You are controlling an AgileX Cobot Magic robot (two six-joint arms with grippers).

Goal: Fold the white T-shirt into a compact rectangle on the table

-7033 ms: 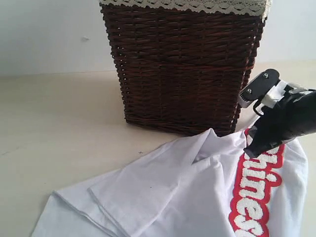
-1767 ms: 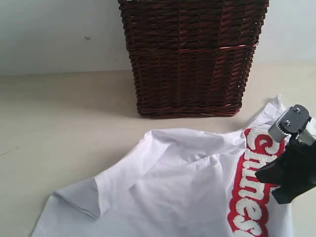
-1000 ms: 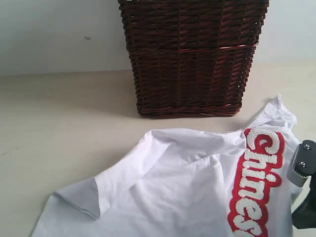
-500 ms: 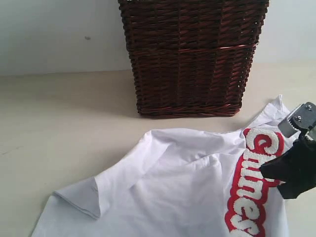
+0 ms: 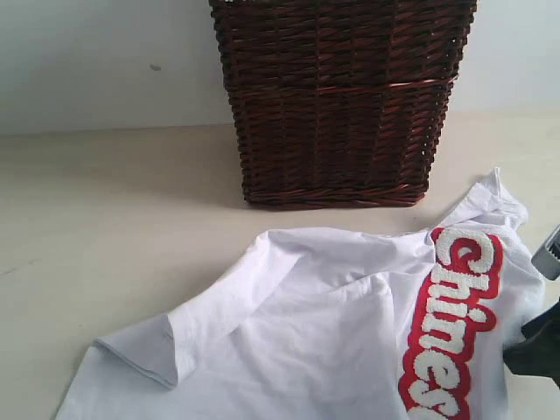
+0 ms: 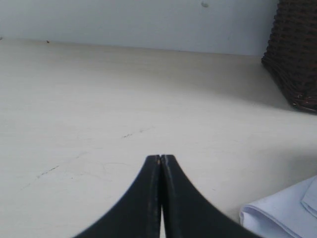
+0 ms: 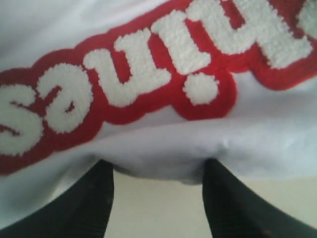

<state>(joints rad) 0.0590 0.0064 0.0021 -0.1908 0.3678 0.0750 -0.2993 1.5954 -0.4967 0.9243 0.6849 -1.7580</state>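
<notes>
Here the white T-shirt [image 5: 332, 341] lies rumpled and partly folded on the near right of the desk [image 5: 105, 201], just in front of the dark wicker basket [image 5: 341, 96], its red-edged lettering [image 5: 455, 324] running down its right side. The right tool [image 7: 158, 169] stands with fingers spread at the shirt's right edge, apparently gripping nothing. The left tool [image 6: 160, 158] is pressed shut and empty over bare desk to the left.

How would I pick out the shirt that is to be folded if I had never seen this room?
Find the dark brown wicker basket standing on the pale beige table. Just in front of it, toward the camera, lies a crumpled white fabric T-shirt. Unlike everything nearby, it bears fuzzy white lettering outlined in red.
</notes>
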